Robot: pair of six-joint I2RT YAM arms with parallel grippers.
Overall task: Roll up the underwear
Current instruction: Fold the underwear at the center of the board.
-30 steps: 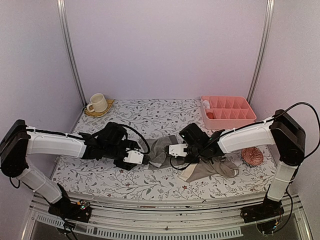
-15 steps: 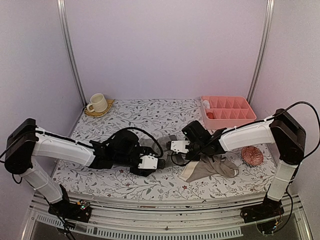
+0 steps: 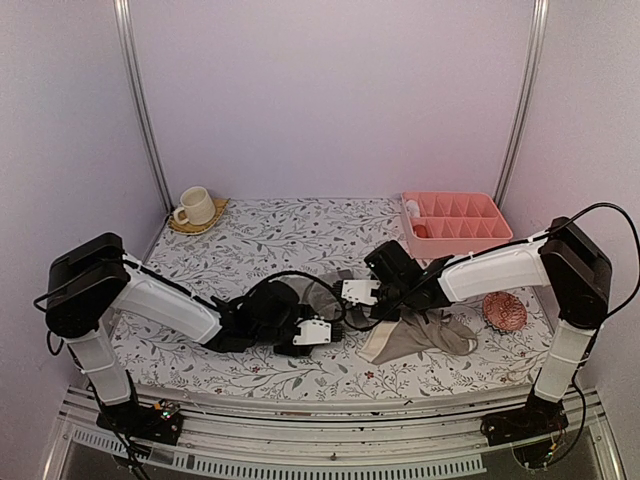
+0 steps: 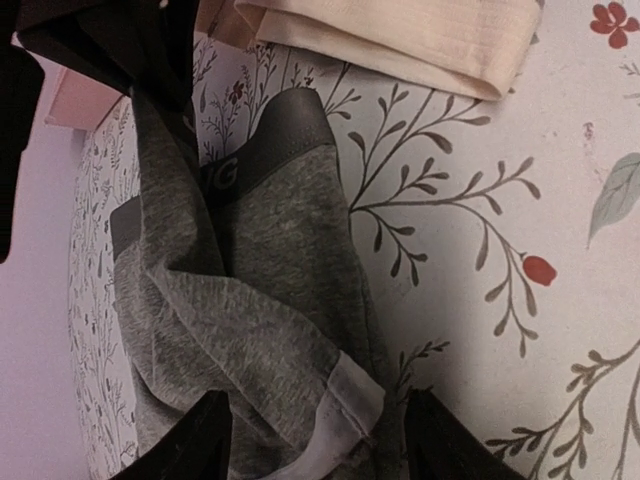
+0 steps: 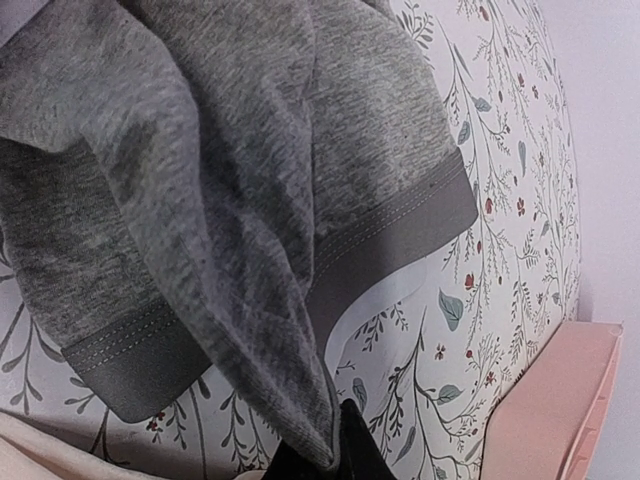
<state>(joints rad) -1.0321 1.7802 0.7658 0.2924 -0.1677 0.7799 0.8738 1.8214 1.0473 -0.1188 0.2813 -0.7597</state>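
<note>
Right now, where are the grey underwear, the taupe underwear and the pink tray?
grey underwear [image 4: 270,290]: left wrist view, on its grey body cloth.
taupe underwear [image 3: 425,338]: top view, on its middle.
pink tray [image 3: 460,245]: top view, on its near wall.

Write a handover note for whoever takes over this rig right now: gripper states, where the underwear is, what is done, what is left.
left gripper: open, fingers either side of the white-edged hem of the grey briefs.
right gripper: shut, pinching a fold of the same grey briefs.
The grey briefs lie crumpled between the two grippers. The taupe briefs lie loose just to the right, not gripped.
Done: nothing rolled yet.
Left: roll both pairs.
</note>
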